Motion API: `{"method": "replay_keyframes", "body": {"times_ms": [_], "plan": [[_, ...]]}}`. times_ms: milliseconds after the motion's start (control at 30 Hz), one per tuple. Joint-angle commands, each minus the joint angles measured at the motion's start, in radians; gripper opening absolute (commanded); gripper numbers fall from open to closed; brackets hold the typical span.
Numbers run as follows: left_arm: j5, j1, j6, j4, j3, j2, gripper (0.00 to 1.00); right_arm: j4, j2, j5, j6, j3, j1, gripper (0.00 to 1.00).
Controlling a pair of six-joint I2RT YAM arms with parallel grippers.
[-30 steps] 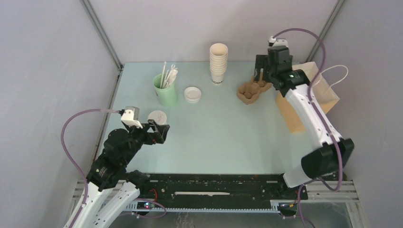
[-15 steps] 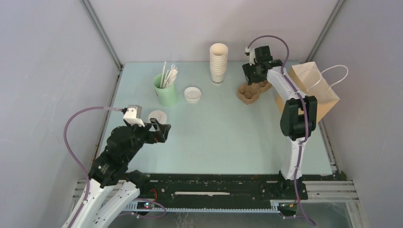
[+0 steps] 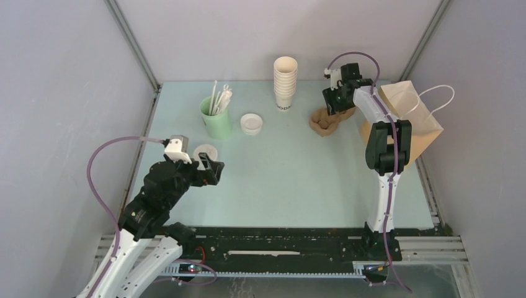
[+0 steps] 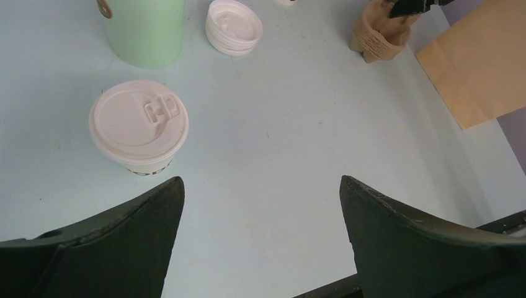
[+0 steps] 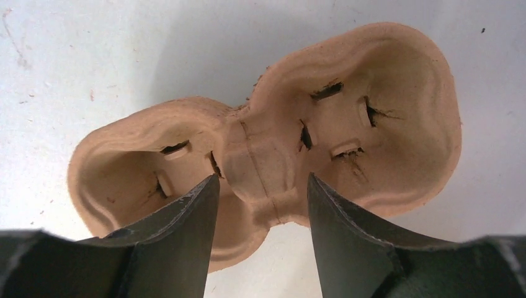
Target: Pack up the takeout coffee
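The takeout coffee (image 3: 205, 151), a small white paper cup with a white lid, stands upright at the table's left; the left wrist view (image 4: 138, 124) shows dark lettering low on its side. My left gripper (image 3: 213, 171) is open and empty, just near and right of the cup, apart from it (image 4: 260, 186). My right gripper (image 3: 333, 104) is closing over the brown pulp cup carrier (image 3: 326, 120). In the right wrist view its fingers straddle the narrow middle bridge of the carrier (image 5: 267, 143) while closing on it (image 5: 263, 181). The brown paper bag (image 3: 406, 121) with white handles stands open at the right.
A tall stack of lidless white cups (image 3: 285, 84) stands at the back centre. A mint-green cup with straws (image 3: 216, 118) and a small stack of loose white lids (image 3: 251, 123) stand behind the coffee. The bag's side also shows in the left wrist view (image 4: 477, 68).
My right arm has folded upright and its gripper has come to hover over the carrier's middle. My left gripper has shifted slightly toward the right near the cup.
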Motion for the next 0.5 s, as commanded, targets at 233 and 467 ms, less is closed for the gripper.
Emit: {"method": "replay_keyframes", "body": {"times_ms": [233,467], "plan": [[-0.031,0.006,0.024,0.01,-0.007,0.013,1.0,-0.014,0.017,-0.075,-0.028,0.056,-0.029,0.51],[-0.03,0.006,0.024,0.01,-0.006,0.013,1.0,-0.012,-0.015,-0.086,-0.016,0.059,-0.029,0.44]]}}
